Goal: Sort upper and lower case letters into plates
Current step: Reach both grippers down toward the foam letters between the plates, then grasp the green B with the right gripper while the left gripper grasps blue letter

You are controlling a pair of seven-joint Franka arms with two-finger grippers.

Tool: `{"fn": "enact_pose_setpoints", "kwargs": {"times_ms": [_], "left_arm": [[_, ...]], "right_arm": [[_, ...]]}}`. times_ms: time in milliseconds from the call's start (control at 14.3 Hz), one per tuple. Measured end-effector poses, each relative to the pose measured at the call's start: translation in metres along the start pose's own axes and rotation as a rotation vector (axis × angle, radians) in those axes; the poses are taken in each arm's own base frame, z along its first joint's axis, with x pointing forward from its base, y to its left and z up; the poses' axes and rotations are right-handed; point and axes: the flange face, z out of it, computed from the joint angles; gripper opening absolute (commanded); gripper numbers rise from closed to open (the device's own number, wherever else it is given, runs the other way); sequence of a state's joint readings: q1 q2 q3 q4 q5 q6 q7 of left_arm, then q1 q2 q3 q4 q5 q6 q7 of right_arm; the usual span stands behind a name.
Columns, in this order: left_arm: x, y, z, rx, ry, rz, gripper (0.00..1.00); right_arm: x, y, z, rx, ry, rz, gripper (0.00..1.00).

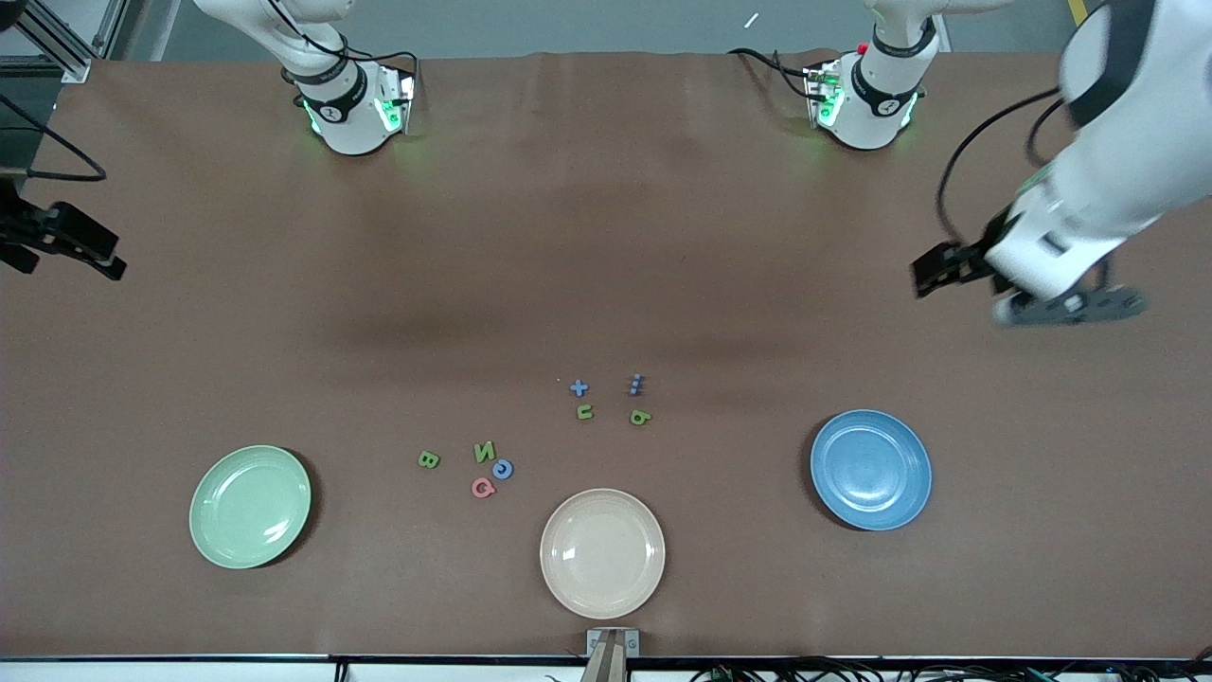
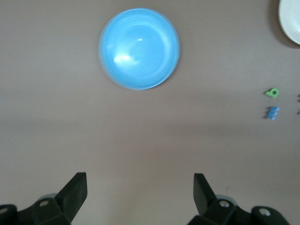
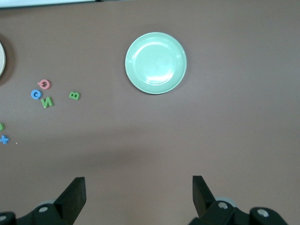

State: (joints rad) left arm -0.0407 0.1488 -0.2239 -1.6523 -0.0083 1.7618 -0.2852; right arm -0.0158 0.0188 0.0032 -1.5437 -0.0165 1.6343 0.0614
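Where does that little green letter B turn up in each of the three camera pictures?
Front view: the green letter B lies on the table between the mint green plate and the letter cluster.
Left wrist view: not in it.
Right wrist view: the B lies beside the green N.
Shared landmark: the mint green plate shows in the front and right wrist views.
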Motion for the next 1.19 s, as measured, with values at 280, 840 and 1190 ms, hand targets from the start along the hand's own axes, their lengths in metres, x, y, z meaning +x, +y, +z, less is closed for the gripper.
{"fn": "enact_pose_setpoints", "kwargs": {"times_ms": [280,840,1190], "left_arm": [[0.019,0.105,0.123,0.061,-0.009,0.016,1.0],[0.018,0.257,0.246,-0.04,0.075,0.042,0.88],[-0.003,0.298,0.305,-0.09,0.099,0.101,0.66]], "right_arm": [[0.042,-0.055,0.084,0.05,-0.015,-0.055,1.0],[0.086,-0.177,0.304,0.075,0.004,0.041,1.0],[0.078,-0.21,0.413,0.08,0.01,0.193,1.0]]}}
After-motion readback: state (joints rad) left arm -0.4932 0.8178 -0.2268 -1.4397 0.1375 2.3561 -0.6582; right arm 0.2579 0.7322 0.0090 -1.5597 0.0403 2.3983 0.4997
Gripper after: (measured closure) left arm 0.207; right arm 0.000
